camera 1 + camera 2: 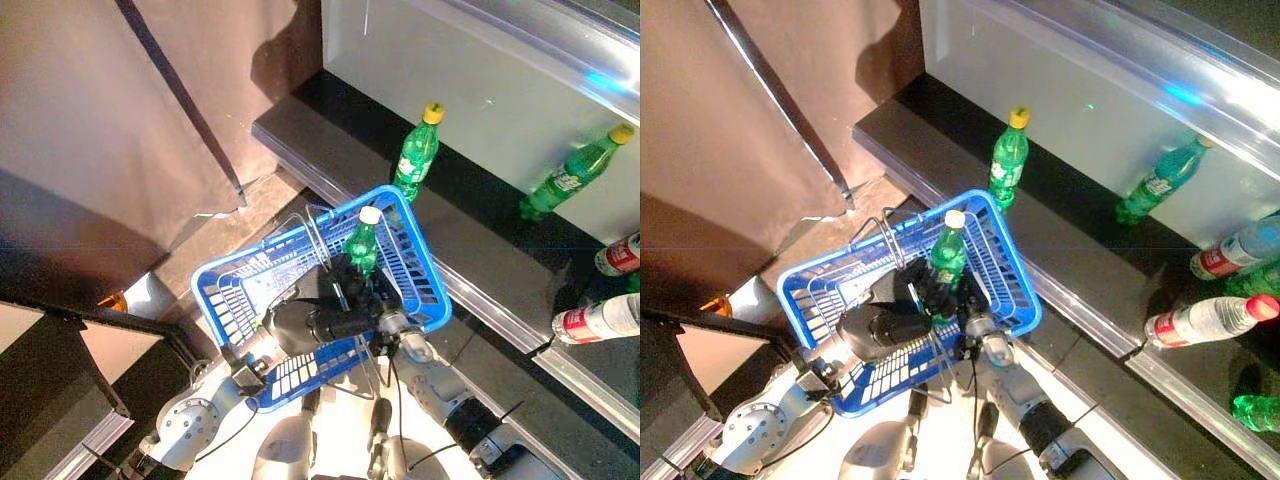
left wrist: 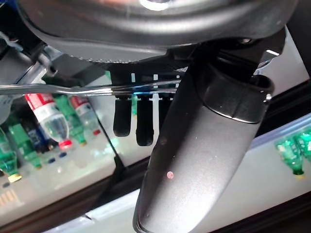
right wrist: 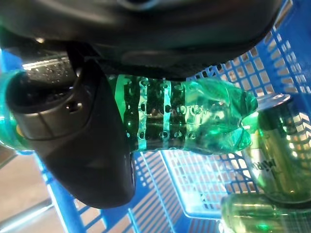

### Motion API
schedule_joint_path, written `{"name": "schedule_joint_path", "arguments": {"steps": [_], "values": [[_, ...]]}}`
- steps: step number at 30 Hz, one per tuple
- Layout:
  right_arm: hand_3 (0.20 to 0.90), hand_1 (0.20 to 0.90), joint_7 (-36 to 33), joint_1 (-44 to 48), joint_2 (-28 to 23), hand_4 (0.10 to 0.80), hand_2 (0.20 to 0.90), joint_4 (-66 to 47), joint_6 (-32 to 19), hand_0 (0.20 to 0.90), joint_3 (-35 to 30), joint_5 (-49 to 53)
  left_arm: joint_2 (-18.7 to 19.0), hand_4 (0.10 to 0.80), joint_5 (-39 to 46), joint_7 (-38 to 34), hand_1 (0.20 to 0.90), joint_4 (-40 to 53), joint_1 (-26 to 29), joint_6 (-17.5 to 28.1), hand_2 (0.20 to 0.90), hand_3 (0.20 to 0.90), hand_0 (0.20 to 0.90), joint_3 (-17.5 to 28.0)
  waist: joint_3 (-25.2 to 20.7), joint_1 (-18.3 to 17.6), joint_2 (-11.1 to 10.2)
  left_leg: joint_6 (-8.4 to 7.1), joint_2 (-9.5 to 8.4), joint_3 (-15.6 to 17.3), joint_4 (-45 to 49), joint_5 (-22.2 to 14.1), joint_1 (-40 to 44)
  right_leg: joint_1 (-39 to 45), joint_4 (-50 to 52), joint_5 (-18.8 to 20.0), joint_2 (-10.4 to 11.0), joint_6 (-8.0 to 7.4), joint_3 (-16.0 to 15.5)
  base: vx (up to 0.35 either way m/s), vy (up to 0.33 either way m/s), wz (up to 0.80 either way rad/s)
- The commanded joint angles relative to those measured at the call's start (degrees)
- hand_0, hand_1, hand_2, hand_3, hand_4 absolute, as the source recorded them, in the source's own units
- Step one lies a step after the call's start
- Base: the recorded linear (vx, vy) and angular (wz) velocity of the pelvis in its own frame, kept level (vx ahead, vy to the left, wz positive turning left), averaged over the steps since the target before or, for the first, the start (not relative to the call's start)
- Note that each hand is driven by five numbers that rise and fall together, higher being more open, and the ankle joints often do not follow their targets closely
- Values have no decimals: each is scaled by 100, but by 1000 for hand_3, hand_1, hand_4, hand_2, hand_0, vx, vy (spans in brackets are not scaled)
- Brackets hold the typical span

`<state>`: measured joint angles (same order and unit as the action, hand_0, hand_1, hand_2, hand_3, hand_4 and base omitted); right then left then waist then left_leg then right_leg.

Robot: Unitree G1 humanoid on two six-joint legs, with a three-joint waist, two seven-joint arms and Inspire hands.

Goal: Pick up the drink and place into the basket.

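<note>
I read the R hand [image 1: 955,295] as wrapped fully round a green drink bottle [image 1: 361,247], thumb and fingers [image 3: 146,114] curled on the body; the bottle stands near upright w/ its white cap up, over the blue basket [image 1: 420,262], inside its far rim. The L hand [image 1: 315,322] has its fingers [image 2: 130,114] hooked round the basket's wire handle [image 2: 58,89], carrying it. Two olive-green cans [image 3: 277,160] already lie in the basket below the bottle. Risks, my judgement: release from this height drops the bottle onto the cans, so it may bounce or tip out over the rim; any L-arm sway shifts the basket off target. A yellow-capped bottle [image 1: 416,153] stands just beyond the basket; don't clip it.
</note>
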<state>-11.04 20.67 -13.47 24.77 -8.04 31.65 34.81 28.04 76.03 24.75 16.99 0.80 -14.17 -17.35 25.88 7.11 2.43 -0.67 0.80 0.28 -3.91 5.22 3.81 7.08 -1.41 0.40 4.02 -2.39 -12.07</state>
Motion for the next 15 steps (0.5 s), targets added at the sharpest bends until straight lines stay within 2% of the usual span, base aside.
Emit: {"name": "schedule_joint_path", "arguments": {"steps": [1, 7, 10, 15], "values": [[200, 300, 431, 255, 660, 100, 300, 324, -317, 300, 409, -602, -921, 100, 1083, 1284, 300, 1255, 668, 406, 300, 200, 300, -391, -1977, 48, -38, -42, -109, -46, 348, -677, -25, -100, 398, -381, 240, -45, -115, 0, 0, 0], [200, 300, 932, 875, 215, 100, 300, 987, 527, 300, 1187, -3104, -992, 100, 1039, 1281, 300, 1265, 769, 253, 300, 200, 300, -552, -1998, 208, -128, -43, -127, -136, 398, -672, -71, -71, 403, -398, 235, -19, -180, 23, -10, 3], [200, 300, 1066, 1095, 72, 100, 300, 1082, 605, 300, 1404, -3682, -1037, 100, 972, 1240, 300, 1258, 796, 214, 300, 200, 300, -632, -1988, 266, -167, -42, -139, -184, 436, -677, -101, -63, 417, -403, 233, -16, -206, 16, -31, 4], [200, 300, 1288, 1506, -118, 100, 300, 1411, 442, 300, 1779, -4985, -1149, 100, 823, 1219, 300, 1190, 827, 108, 300, 200, 300, -773, -1968, 387, -234, -35, -153, -263, 434, -659, -118, -26, 407, -386, 234, -26, -274, 18, -34, 16]]}}
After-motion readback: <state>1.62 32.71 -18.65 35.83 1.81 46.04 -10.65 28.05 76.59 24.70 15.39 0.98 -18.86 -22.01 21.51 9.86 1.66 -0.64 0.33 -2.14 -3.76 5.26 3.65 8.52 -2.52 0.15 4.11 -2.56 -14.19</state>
